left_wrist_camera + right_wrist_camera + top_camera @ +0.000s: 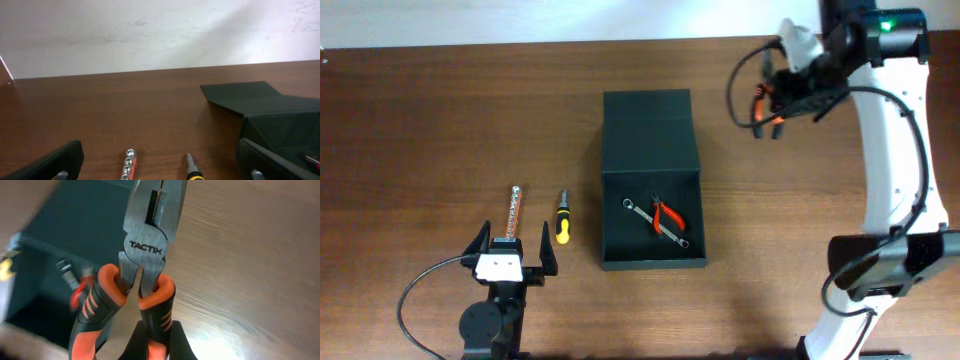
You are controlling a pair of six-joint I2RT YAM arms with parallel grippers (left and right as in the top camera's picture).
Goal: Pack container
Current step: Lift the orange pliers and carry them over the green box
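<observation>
Packing under way: right fingers (167, 342) clamp orange-handled pliers (145, 250) above the worktop (440, 120), to the far right of the open container (648, 130) at centre, likely next carrying them left and lowering inside, while left fingers (547, 252) sit open near a screwdriver (562, 222)

The overhead view looks straight down on the whole table (440, 120) from well above. The left wrist view sits low at the near left, facing the far wall (150, 30). The right wrist view, far right, looks down, very close on pliers (145, 250). All three share the box (653, 180).
</observation>
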